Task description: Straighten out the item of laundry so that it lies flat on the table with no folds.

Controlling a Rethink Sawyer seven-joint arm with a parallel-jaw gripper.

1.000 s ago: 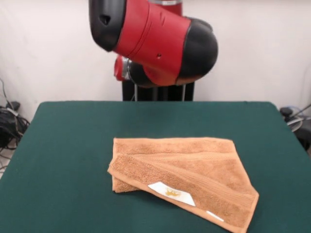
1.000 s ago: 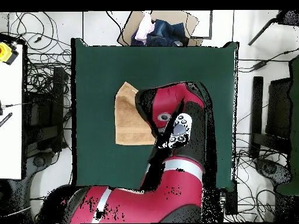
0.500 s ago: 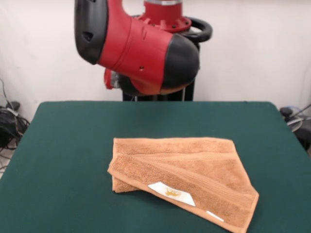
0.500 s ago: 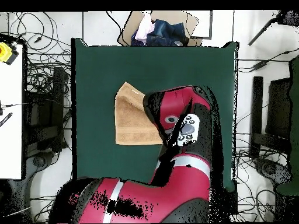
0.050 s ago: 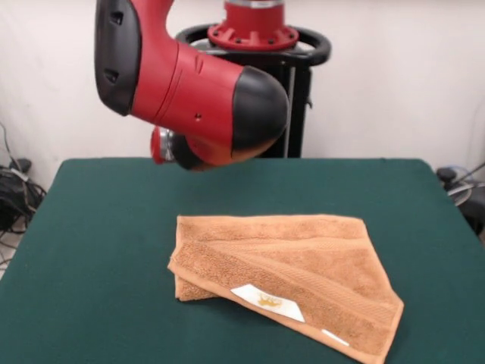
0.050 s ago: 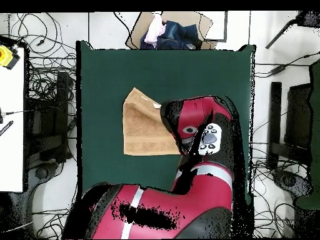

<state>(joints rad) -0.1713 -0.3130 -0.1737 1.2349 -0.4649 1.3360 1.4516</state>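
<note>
Your towel (image 5: pixel 288 277) is not flat yet. It lies folded on the table (image 5: pixel 98 227), a little toward the camera-side edge in the front view, with 1 layer doubled over another: the upper flap runs slantwise from the towel's left end down to its lower right corner, and the under layer shows as a strip along the far edge and as a small bulge at the lower left. In the overhead view the same towel (image 6: pixel 140 128) shows as an orange patch partly covered by the arm (image 6: pixel 200 134). Judging from this, you have the whole unfolding left to do: the flap must be opened out and the cloth smoothed.

On the folded-over flap you can see a white label (image 5: pixel 267 301) with a small gold mark on it; no writing on it can be read. A second, smaller white tab (image 5: pixel 334 337) sits nearer the towel's lower right corner, also unreadable.

The arm (image 5: pixel 189 91) hangs above the table behind the towel, well clear of it. The gripper itself is not seen in either view, so you cannot tell whether it is released or clenched.
</note>
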